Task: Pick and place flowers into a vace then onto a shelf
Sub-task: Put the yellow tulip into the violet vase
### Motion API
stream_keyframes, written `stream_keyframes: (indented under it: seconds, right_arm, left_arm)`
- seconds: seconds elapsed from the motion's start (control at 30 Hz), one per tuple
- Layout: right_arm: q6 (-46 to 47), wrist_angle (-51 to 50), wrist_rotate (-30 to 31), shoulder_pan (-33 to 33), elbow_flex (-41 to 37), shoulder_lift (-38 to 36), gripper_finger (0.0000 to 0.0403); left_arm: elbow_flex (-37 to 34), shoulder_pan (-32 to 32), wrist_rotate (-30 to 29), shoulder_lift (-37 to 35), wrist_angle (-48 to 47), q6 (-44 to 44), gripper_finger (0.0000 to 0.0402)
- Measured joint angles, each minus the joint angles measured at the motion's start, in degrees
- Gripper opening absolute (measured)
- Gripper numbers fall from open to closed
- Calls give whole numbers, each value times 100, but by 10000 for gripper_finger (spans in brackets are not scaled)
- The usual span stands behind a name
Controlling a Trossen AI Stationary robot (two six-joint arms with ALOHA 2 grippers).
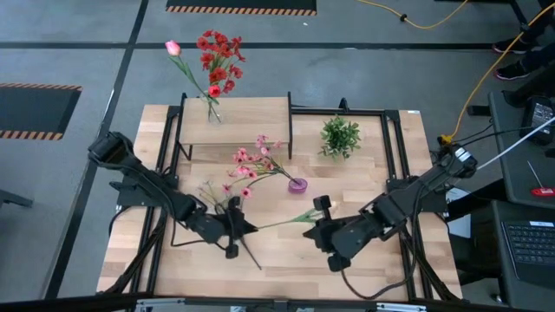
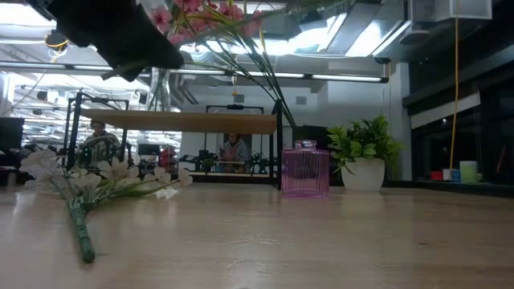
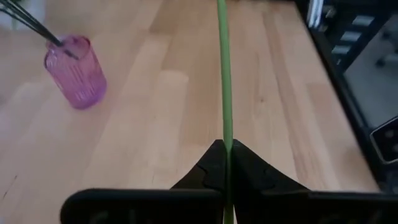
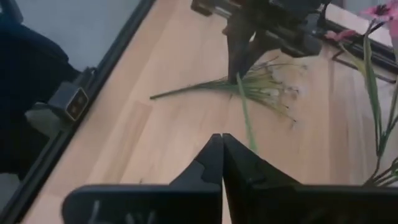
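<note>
Left gripper point(image 1: 241, 227), near the table's front edge, is clenched on a green stem point(image 3: 224, 93) that runs from its tips toward the right gripper point(image 1: 314, 230). Right gripper faces it with fingers pressed together; whether it pinches the stem's far end I cannot tell. Pale sprigs point(image 1: 212, 192) lie just beside the left gripper. Pink blossoms point(image 1: 247, 161) stand in the pink vase point(image 1: 297, 184) mid-table. Red flowers point(image 1: 218, 59) stand on the shelf point(image 1: 247, 117) at the back edge.

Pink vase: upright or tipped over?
Upright. The pink vase stands on its base on the table in the low view, with pink flowers in it.
</note>
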Motion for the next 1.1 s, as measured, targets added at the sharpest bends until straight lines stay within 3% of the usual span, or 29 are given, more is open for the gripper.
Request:
stream_keyframes:
  seconds: [0.23, 0.6, 0.9, 1.1]
  right_arm:
    - [-315, 1934, -21, 43, -1614, -889, 2]
    - [-558, 4794, -384, 154, -3631, -1344, 4]
    - [-1221, 5312, -488, 947, -3711, -1481, 5]
    - [-1200, 5094, 374, 1432, -3673, -1755, 5]
  left_arm:
    - [-698, 20, -440, -337, 1071, 329, 3]
    - [-715, 23, -772, -337, 2025, 1352, 3]
    - [-715, 317, -933, -337, 1934, 1293, 3]
    - [-715, 386, -676, -337, 1961, 1289, 3]
